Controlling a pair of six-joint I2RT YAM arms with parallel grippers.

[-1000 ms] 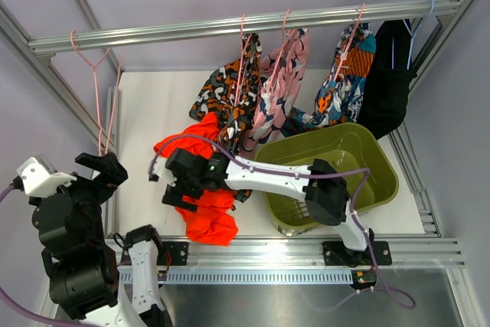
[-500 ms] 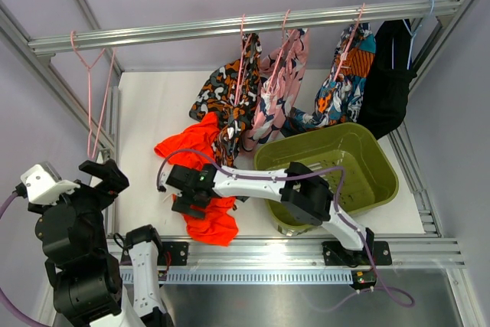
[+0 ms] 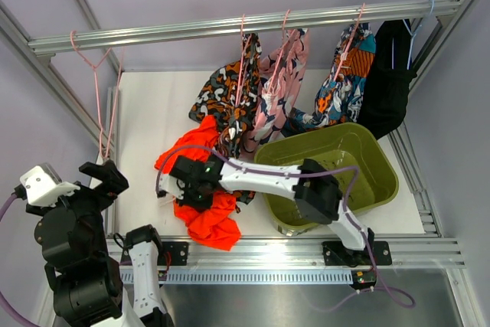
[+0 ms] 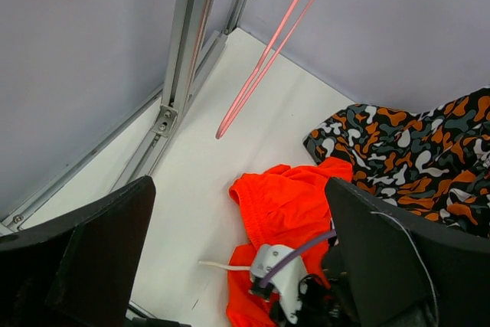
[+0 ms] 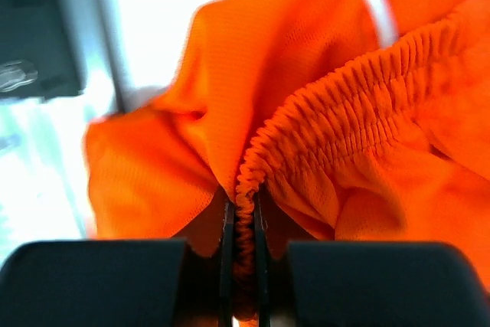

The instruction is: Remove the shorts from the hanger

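The orange-red shorts (image 3: 208, 223) lie crumpled on the white table, off the hanger. My right gripper (image 3: 184, 195) is down on them and shut on a fold of the gathered waistband (image 5: 243, 189), which is pinched between its fingers (image 5: 243, 212). In the left wrist view the shorts (image 4: 295, 201) show below my left gripper (image 4: 241, 254). The thin pale-pink hanger (image 3: 99, 89) hangs bare from the rail at far left, and its lower end (image 4: 256, 74) dangles above the table. My left gripper (image 3: 103, 178) is open beside it, holding nothing.
A green tub (image 3: 383, 160) stands at the right of the table. On the rail (image 3: 153, 34) hang a black-orange-white patterned garment (image 3: 226, 93), a pink floral one (image 3: 279, 82), another patterned one (image 3: 348, 74) and a black one (image 3: 390, 74). Aluminium frame posts (image 4: 184, 59) line the left side.
My right gripper has gone from open to shut on the shorts' waistband and has shifted slightly on the fabric. My left arm has hardly moved, still open.
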